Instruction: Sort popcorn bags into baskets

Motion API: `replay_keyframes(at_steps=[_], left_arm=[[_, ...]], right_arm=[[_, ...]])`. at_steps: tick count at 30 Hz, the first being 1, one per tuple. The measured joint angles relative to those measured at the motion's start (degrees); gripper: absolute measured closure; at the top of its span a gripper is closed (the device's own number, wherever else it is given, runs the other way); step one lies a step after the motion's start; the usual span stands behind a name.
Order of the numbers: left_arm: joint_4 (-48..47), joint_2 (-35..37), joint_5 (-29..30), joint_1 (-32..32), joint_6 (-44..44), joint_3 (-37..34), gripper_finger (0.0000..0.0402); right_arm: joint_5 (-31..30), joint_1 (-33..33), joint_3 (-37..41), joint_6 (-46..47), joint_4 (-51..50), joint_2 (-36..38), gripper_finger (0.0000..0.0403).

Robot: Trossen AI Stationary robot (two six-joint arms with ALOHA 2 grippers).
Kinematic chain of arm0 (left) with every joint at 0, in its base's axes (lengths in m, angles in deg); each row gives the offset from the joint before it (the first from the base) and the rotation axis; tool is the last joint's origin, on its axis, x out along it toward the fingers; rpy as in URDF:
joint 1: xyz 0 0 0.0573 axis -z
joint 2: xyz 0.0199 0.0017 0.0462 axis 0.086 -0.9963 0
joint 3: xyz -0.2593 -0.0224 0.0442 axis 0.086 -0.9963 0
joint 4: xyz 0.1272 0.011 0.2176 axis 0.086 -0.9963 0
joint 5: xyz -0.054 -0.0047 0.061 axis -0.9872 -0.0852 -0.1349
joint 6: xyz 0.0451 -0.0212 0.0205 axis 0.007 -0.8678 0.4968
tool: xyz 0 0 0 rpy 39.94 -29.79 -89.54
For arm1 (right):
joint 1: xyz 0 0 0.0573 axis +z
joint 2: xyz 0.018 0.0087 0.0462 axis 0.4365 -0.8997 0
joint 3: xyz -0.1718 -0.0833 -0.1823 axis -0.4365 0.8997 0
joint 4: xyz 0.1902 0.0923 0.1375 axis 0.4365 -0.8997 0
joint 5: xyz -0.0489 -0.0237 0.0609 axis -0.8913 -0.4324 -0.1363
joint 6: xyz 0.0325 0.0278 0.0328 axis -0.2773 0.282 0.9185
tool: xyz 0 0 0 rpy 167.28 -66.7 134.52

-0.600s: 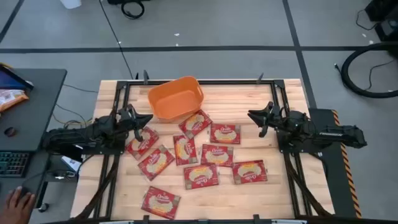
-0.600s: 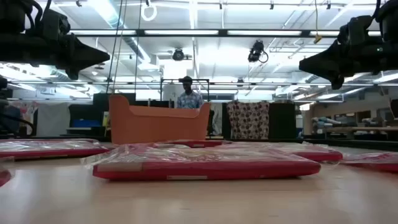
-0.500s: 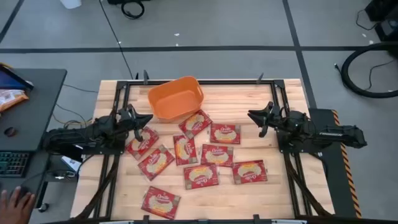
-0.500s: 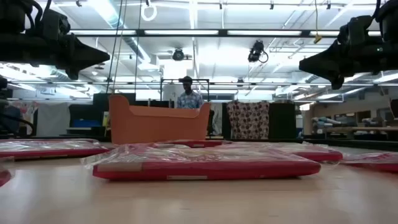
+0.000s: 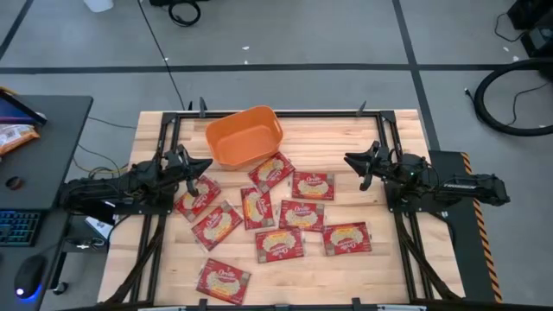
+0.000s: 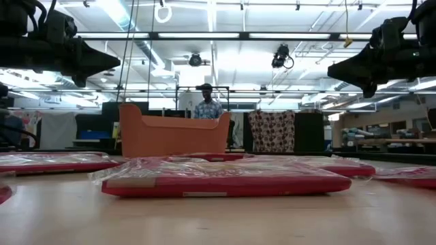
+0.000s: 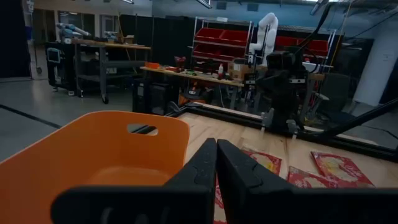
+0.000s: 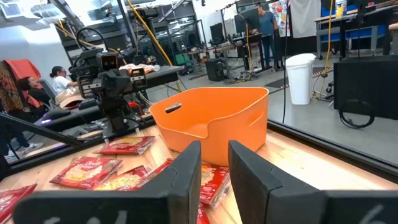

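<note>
1. We see a pale wooden plank table [image 5: 346, 268] in a dark metal frame.
2. We see the left arm lying low along the table's left side, reaching inward; its left gripper [image 5: 200, 166] hangs above the boards just beside a packet, and in its wrist view the fingers [image 7: 202, 168] are pressed together with nothing between them.
3. We see the right arm mirrored on the right side; its right gripper [image 5: 352, 160] points inward, clear of the packets, with its fingers [image 8: 186, 168] a narrow gap apart and empty.
4. We see the orange plastic rectangular tub [image 5: 244, 136] tilted near the far edge, between the arms, nothing visible inside.
5. We see the flat red popcorn bags with cream oval labels [image 5: 301, 214] scattered on the boards in front of the tub; one [image 5: 270, 171] touches its rim, and one [image 5: 223, 281] lies apart near the front edge.
</note>
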Motion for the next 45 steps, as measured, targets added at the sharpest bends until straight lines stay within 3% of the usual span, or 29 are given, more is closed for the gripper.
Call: replay_keyframes(at_steps=[26, 31, 34, 37, 40, 45], left_arm=[[0.59, 0.0, -0.02, -0.01, -0.06, 0.01, 0.0386], [5.05, 0.02, -0.72, 0.05, -12.09, 0.01, 0.0386], [5.91, 0.0, -0.94, 0.05, -12.92, 0.0, 0.0386], [6.43, 0.0, -3.98, 0.05, -13.26, -0.01, 0.0386], [7.63, -0.1, -11.52, 0.05, -13.72, -0.01, 0.0386], [9.44, -1.28, -18.57, 0.05, -20.29, 0.34, 0.0386]], right_arm=[[-0.02, 0.01, -0.02, 0.0, -0.02, 0.01, 0.0317], [0.0, 0.01, -0.02, 0.0, 0.0, 0.0, 0.0317], [0.47, 0.02, -0.01, 3.12, 0.01, 0.0, 0.0317], [0.99, 0.07, 0.0, 5.37, 1.06, 0.0, 0.0317], [1.42, 0.06, 0.0, 9.8, 2.43, 0.0, 0.0317], [2.63, 0.05, -0.02, 12.42, 8.63, -0.4, 0.0317]])
